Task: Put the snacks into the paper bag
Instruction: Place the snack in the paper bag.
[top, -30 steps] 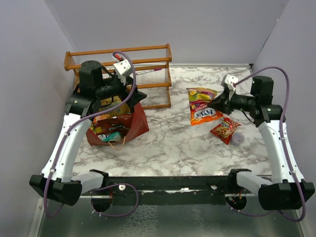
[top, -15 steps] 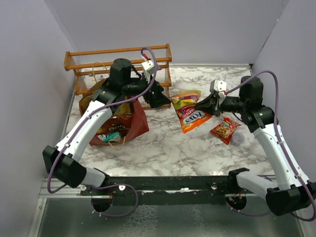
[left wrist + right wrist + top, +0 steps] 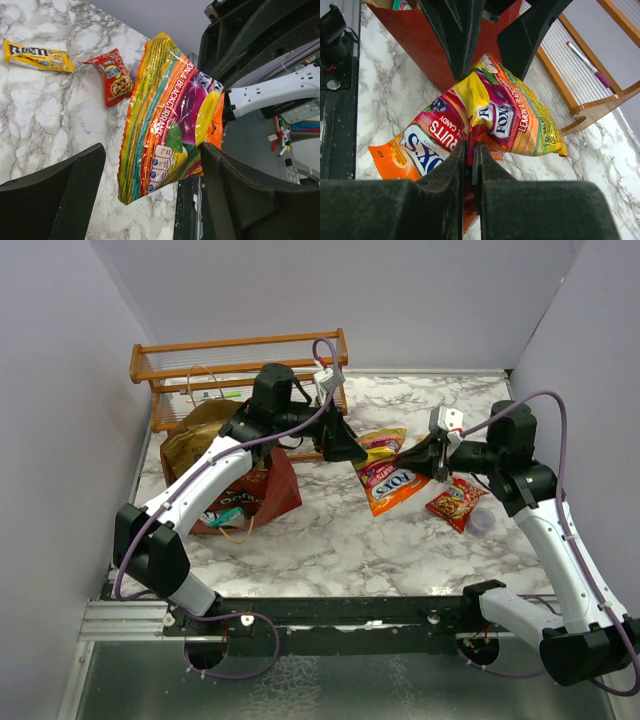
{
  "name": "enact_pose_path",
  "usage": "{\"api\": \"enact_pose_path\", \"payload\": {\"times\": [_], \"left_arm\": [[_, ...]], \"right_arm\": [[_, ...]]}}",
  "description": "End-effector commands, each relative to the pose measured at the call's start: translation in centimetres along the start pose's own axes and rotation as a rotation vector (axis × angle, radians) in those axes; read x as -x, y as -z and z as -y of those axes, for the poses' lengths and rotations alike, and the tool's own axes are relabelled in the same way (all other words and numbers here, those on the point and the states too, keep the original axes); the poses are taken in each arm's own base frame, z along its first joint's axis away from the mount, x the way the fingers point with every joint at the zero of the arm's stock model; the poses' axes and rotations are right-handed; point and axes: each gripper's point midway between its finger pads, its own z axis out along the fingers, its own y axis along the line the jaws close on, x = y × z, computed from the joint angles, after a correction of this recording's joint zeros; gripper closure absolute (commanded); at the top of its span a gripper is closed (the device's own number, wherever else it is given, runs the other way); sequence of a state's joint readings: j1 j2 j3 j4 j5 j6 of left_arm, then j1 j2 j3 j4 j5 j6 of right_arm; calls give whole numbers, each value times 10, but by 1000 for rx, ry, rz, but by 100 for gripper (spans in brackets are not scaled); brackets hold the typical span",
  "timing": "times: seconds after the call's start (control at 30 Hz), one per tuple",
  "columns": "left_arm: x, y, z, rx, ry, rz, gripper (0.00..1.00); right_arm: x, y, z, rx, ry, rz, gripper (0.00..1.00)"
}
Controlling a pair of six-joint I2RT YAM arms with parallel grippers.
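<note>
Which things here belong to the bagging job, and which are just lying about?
Job: Fox's candy packet, small red packet, M&M's packet, paper bag.
Lying about: wooden rack, clear cup, pen.

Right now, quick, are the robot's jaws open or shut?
Left gripper: open, jaws on either side of the Fox's candy packet.
Right gripper: shut on the Fox's candy packet.

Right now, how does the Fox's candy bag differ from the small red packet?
The Fox's bag is much larger than the small red packet. The Fox's bag is orange, yellow and purple; the small red packet mostly red. The right hand pinches the Fox's bag; the small red packet lies loose on the table. Both are outside the paper bag.
</note>
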State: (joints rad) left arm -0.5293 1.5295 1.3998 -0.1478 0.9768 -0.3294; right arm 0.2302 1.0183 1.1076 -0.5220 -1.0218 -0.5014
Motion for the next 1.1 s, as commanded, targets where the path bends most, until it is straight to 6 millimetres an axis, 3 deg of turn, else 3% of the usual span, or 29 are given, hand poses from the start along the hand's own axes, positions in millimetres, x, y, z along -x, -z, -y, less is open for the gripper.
{"api": "enact_pose_path", "payload": {"times": [0.0,0.4,0.67,0.83,0.87,1.07], "left_arm": [[0,-7,19,-104,-2,-10,23],[-8,0,36,-162,-13,-5,57],[-8,3,42,-172,-30,-2,73],[-5,7,48,-176,-69,7,95],[-4,8,50,-175,-85,9,100],[2,17,56,-147,-173,26,100]], "right_arm": [[23,2,-9,30,46,75,99],[6,1,-6,-14,30,52,99],[2,0,-6,-19,12,49,99],[-6,0,-5,-40,0,31,98],[-8,0,-5,-46,0,28,97],[-15,1,-9,-56,-18,21,76]]}}
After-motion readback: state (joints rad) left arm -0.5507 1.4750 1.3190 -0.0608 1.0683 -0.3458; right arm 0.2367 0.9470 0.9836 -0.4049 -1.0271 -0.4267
